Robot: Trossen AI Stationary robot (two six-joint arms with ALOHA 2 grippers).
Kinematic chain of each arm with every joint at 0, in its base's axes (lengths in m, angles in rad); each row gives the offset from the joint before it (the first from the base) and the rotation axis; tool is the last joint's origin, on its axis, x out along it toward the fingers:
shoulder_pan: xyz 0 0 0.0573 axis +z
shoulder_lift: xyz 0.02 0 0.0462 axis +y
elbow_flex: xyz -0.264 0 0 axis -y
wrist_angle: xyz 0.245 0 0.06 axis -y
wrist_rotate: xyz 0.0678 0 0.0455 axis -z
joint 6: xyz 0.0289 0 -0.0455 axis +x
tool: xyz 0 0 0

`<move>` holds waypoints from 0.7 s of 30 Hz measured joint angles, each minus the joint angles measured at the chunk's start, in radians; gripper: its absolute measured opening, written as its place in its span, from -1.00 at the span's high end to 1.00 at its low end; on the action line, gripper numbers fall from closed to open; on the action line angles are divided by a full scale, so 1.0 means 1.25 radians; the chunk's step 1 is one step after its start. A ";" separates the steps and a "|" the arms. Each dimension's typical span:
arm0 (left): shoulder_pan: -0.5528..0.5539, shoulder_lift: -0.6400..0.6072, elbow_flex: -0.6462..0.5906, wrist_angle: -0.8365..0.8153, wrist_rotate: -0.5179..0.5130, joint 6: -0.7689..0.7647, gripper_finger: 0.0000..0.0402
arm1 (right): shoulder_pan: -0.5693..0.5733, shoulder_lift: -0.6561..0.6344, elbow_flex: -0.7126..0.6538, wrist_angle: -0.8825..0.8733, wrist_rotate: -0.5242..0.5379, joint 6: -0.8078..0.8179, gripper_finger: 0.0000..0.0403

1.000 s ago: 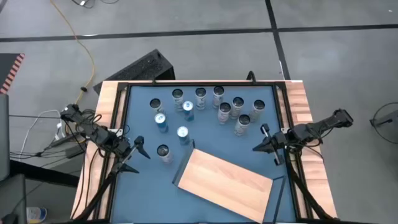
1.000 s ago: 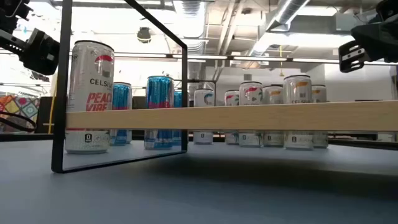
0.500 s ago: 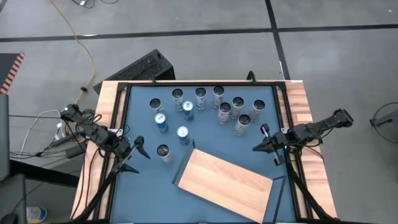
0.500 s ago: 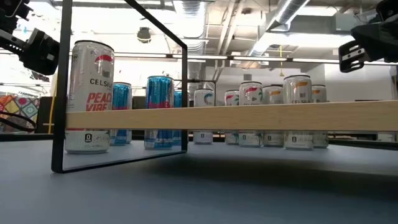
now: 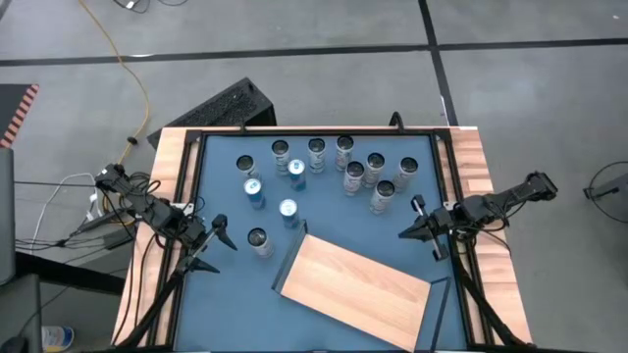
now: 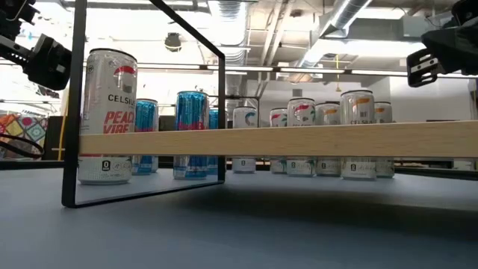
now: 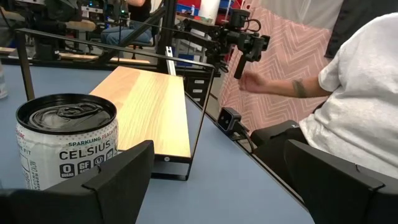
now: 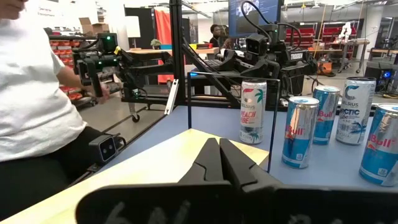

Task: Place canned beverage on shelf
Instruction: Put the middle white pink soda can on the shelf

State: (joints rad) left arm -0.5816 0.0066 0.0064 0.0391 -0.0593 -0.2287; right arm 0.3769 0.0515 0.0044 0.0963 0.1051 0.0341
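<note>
Wooden shelf (image 5: 355,283) sits bare — left gripper (image 5: 208,247) wide open beside a can (image 5: 258,241), right gripper (image 5: 420,223) closed, empty.

High cam straight down over the whole table (image 5: 221,176). Low cam at tabletop level, close under the shelf (image 6: 299,140), facing the room behind it. Left wrist cam looks along the shelf (image 7: 149,106) from near one can; right wrist looks across it from the opposite side. All four share the shelf
</note>
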 joint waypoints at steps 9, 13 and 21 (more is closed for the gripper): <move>0.000 0.000 0.000 0.000 -0.001 0.000 -0.73 | -0.011 0.000 0.000 0.007 0.000 -0.360 1.00; 0.000 0.000 0.000 0.025 -0.041 0.034 -0.73 | -0.011 0.000 0.000 0.012 0.002 -0.409 1.00; 0.000 0.000 0.000 0.128 -0.171 0.036 -0.73 | -0.009 0.000 0.000 0.118 0.001 -0.255 1.00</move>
State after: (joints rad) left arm -0.5816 0.0063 0.0063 0.1989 -0.2733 -0.1837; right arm 0.3656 0.0516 0.0044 0.2444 0.1063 -0.2852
